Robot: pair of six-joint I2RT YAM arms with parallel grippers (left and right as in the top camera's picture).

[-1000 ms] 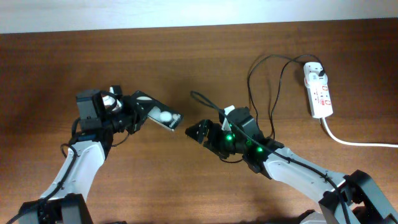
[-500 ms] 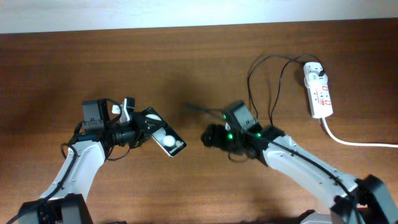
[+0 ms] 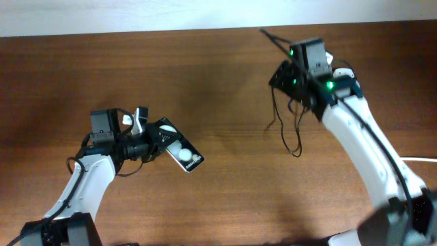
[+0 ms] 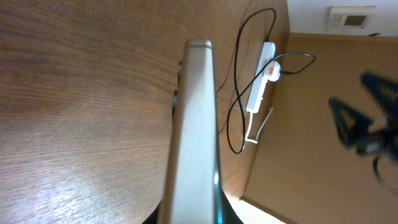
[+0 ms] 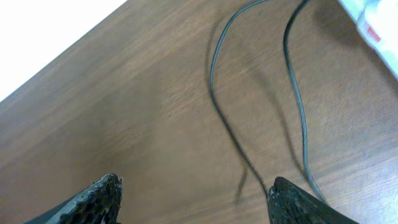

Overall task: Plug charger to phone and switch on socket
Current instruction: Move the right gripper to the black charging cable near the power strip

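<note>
My left gripper is shut on the black phone, holding it near the table's left middle with its white spots facing up. In the left wrist view the phone's edge runs up the frame. My right gripper is raised at the far right; its fingers are wide open with nothing between them. The charger's thin black cable loops on the table below it and shows in the right wrist view. The white socket carries the plug adapter; overhead my right arm hides most of the socket.
The socket's thick white cord runs off at the right edge. A corner of the socket shows at the top right of the right wrist view. The table's far edge meets a white wall.
My right arm has swung from the table's middle up to the far right, over the socket, and the cable's loop has stayed in place. My left gripper turned the phone earlier and is now still.
</note>
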